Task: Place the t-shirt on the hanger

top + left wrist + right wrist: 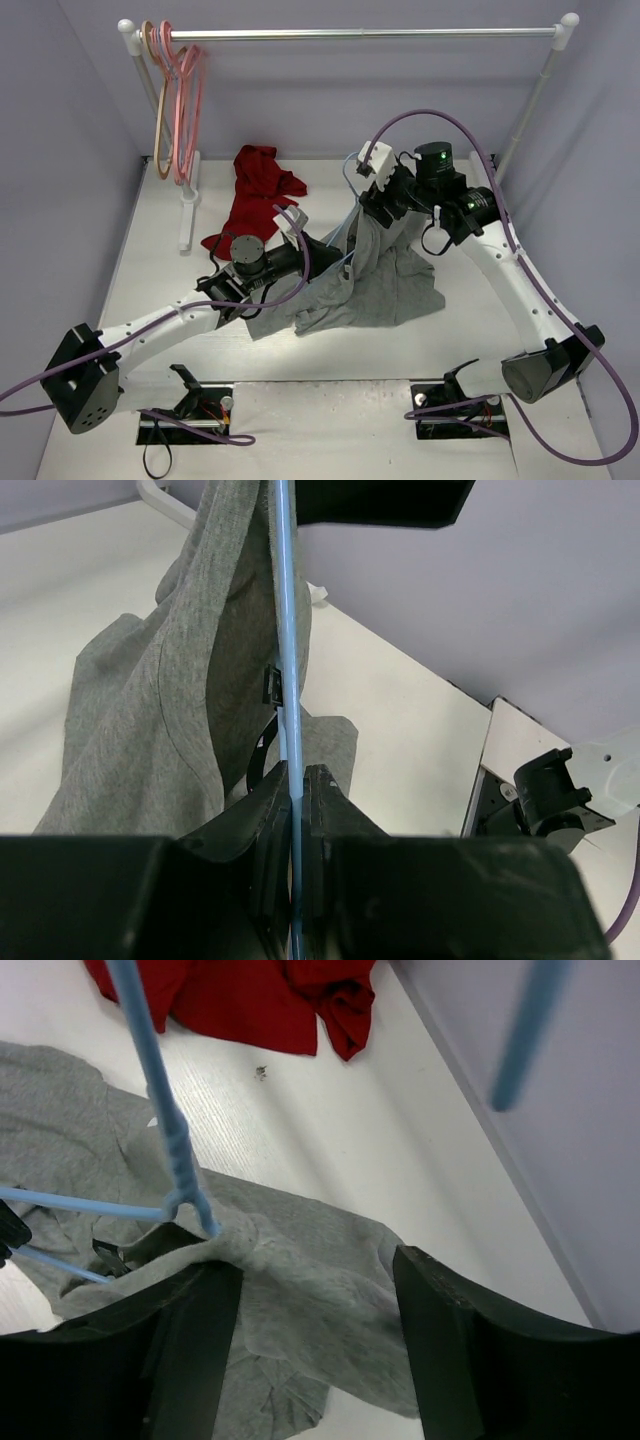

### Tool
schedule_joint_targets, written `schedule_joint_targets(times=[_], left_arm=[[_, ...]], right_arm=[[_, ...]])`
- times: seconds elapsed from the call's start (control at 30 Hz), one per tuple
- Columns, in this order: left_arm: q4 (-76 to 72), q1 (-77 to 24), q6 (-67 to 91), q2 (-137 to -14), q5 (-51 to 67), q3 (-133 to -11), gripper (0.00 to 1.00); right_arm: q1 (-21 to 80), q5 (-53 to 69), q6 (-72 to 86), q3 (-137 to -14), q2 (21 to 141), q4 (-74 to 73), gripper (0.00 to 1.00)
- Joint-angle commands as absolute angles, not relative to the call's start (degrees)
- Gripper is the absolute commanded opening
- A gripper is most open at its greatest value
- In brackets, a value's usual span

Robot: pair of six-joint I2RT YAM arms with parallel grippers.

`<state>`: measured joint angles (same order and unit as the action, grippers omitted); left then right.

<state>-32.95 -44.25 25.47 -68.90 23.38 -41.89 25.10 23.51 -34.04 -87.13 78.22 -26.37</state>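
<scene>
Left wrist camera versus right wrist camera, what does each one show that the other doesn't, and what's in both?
Only the left wrist view shows the left gripper shut on the pale-blue hanger by its thin bar, with the grey t-shirt hanging alongside. Only the right wrist view shows the red garment on the table and the right gripper, fingers apart, over bunched grey cloth beside the hanger's neck. Both show the hanger, the t-shirt and the white table.

Table (150,270): plain white top.
Red garment (258,195): crumpled heap lying at the far side, left of centre.
T-shirt (400,290): grey, its lower part pooled on the middle of the table (the upper part is lifted off), apart from the red garment.
Rack foot (186,225): white, standing far left, beside the red garment.
</scene>
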Motion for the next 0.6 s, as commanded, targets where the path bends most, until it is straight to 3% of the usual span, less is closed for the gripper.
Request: schedule_joint_targets(times=[0.0, 0.07, 0.17, 0.2, 0.33, 0.37, 0.43, 0.5, 0.57], left_arm=[[-37.36, -44.3, 23.47, -66.44, 25.57, -47.2, 0.0], [-36.3, -44.21, 23.47, -66.88, 26.54, -48.07, 0.0], [-34.9, -44.21, 23.2, -67.5, 27.42, -49.22, 0.0], [-34.37, -44.21, 22.59, -67.76, 27.51, -49.48, 0.0], [-25.88, -44.21, 19.34, -68.64, 24.71, -52.38, 0.01], [-24.1, -44.21, 18.64, -68.82, 22.26, -53.86, 0.07], [-20.15, -44.12, 16.53, -68.73, 18.83, -55.1, 0.31], [-17.07, -44.12, 14.17, -68.82, 13.48, -57.81, 0.49], [-12.41, -43.95, 12.41, -68.64, 7.33, -60.97, 0.56]], right_arm=[[24.96, 27.24, -35.51, -86.66, 77.96, -21.62, 0.58], [24.96, 27.6, -35.95, -86.31, 77.96, -21.45, 0.53], [24.96, 28.91, -35.86, -85.87, 77.17, -19.96, 0.34], [24.96, 29.09, -35.77, -85.78, 76.47, -18.99, 0.23], [24.96, 26.56, -36.38, -84.38, 74.19, -17.49, 0.0], [24.96, 25.41, -37.0, -83.77, 73.57, -17.23, 0.0], [25.05, 22.17, -37.79, -81.49, 71.46, -15.56, 0.0], [25.05, 19.7, -37.97, -79.29, 68.84, -12.15, 0.0], [25.05, 16.36, -38.41, -76.12, 66.46, -8.99, 0.0]])
